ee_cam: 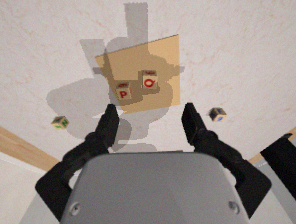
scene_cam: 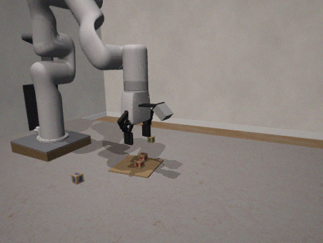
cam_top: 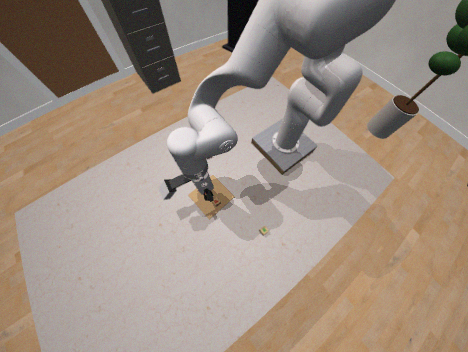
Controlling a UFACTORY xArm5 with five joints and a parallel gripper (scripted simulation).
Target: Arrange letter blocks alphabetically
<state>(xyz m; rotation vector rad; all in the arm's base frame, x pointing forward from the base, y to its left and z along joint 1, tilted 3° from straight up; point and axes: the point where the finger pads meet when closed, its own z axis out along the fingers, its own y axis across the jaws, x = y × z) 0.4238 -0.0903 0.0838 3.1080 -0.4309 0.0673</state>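
Arm (cam_top: 255,55) (scene_cam: 135,65) first, biggest item, bent out from the base plate (cam_top: 309,146) (scene_cam: 21,143) with the wrist pointing down. Next down in size, gripper (cam_top: 208,197) (scene_cam: 137,139) (ee_cam: 150,111): my fingers are released, spread wide with nothing between them, up in the air over the mat area. Mat (cam_top: 226,194) (scene_cam: 121,168) (ee_cam: 165,52) lies flat, turned at an angle. Blocks, last and smallest: P block (cam_top: 216,202) (scene_cam: 142,157) (ee_cam: 124,93) and Q block (scene_cam: 139,163) (ee_cam: 149,81), both on the mat, red letters up, P left of Q as read from the base, Q a bit farther out. Green block (cam_top: 264,230) (scene_cam: 151,139) (ee_cam: 60,122) sits off the mat, well apart on the base-side viewer's left; glyph looks like N, too small to swear to. Blue block (scene_cam: 77,178) (ee_cam: 218,114) sits off the mat on the opposite side; can't read its top. My guess: green is the missing letter and blue the spare, so the row wants N, P, Q and blue can stay put. Key relation: green lies off to my left, beyond the P side, but I'd judge the next move is down over the mat, toward the blocks there. Catch: P looks close to the mat's left edge, so N may not fit fully on beside it; I'd probably have to shift the pair right. Risk: a wide finger clipping P on the way down.
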